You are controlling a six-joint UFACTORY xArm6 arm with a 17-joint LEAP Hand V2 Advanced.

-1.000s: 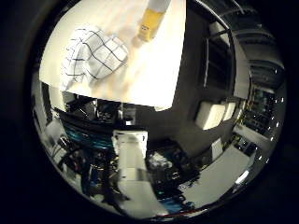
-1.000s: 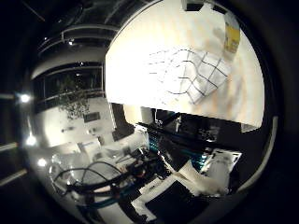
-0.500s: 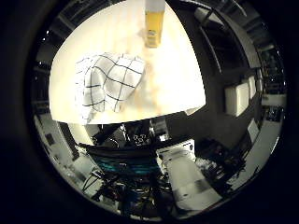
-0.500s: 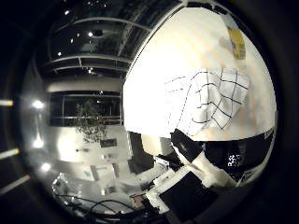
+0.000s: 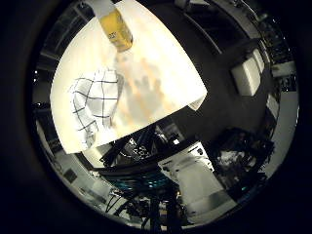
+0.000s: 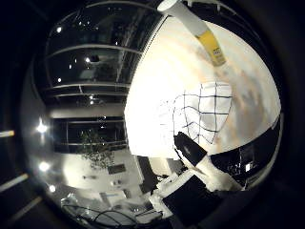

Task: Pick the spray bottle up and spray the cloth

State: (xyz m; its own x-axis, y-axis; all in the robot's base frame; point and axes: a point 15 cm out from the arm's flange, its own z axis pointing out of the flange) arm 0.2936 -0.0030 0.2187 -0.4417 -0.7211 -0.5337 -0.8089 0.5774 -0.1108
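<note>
robot hand [image 6: 202, 164] hovering clear above table [image 5: 161, 63], touching nothing; white and black finger part showing at view edge; finger curl not discernible.

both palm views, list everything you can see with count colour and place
spray bottle: one, yellow with a white top, standing on the table beside the cloth
cloth: one, white with a black grid, crumpled on the table
table: one, pale top, bearing both things and a shadow of the hand
hand: one, white and black parts reaching in at the thumb side view's edge, holding nothing; too little shows to tell its pose
</note>
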